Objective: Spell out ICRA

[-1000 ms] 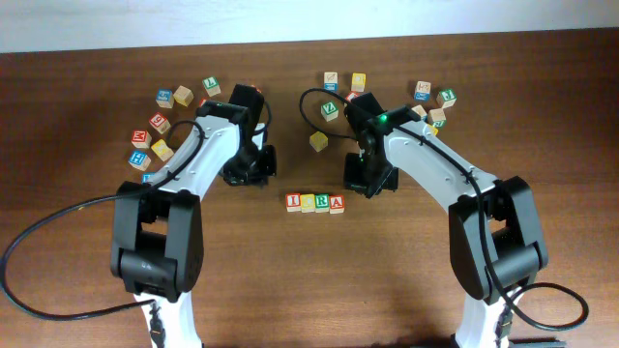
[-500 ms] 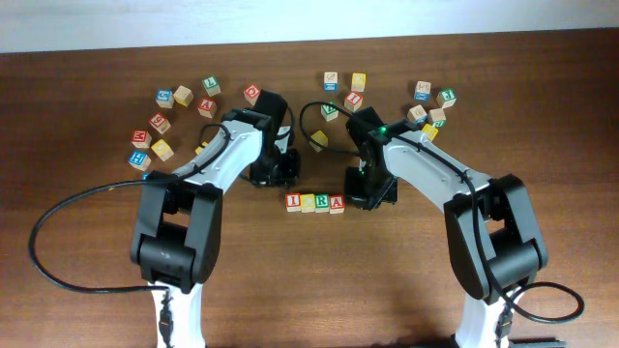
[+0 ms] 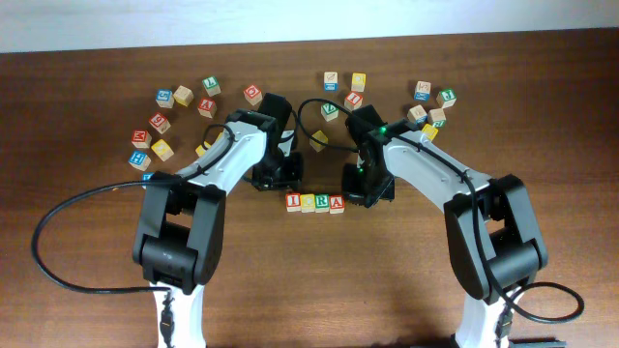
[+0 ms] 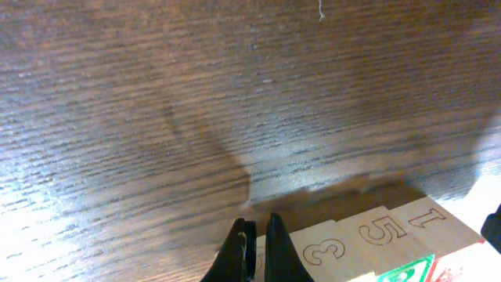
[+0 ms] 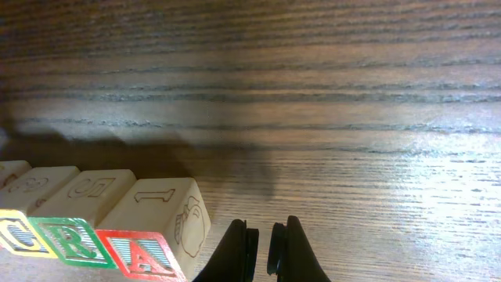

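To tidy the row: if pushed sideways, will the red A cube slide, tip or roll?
The A cube rests on a flat face, so it likely slides, not rolls. It looks like stiff wood, so it should not deform. It touches the R cube, so that one may shift too.

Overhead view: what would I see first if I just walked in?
The row of four cubes spelling ICRA sits in the middle of the table. The left claw and the right claw, both shut, hang close to its two ends. Loose cubes lie scattered along the far side.
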### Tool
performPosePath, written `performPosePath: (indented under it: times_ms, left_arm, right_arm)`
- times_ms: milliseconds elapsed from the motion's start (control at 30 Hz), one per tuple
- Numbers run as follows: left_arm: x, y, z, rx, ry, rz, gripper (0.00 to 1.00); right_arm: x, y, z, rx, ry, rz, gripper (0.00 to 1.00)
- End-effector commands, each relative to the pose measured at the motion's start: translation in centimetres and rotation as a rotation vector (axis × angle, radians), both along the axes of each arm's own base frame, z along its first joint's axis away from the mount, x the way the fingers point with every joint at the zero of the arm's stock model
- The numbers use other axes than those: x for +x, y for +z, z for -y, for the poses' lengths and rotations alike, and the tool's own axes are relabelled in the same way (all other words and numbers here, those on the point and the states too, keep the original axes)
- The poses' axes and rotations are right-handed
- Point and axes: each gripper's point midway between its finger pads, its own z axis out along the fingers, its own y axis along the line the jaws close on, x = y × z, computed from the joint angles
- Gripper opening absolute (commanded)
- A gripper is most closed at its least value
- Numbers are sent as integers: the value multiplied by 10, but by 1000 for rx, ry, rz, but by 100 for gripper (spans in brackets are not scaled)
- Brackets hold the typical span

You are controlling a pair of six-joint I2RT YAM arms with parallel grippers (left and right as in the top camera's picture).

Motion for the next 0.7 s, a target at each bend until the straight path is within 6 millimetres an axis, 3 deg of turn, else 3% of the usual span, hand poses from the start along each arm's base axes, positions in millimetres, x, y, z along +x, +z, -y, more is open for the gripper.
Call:
performPosePath:
  times_ms: [0, 667]
  left_arm:
    - [-1, 1, 3, -11, 5, -16, 0]
    - [-2, 4, 11, -74, -67, -5, 0]
  right_arm:
    - [-3, -3, -3, 6, 16, -7, 4]
    - [-2, -3, -3, 8, 16, -3, 4]
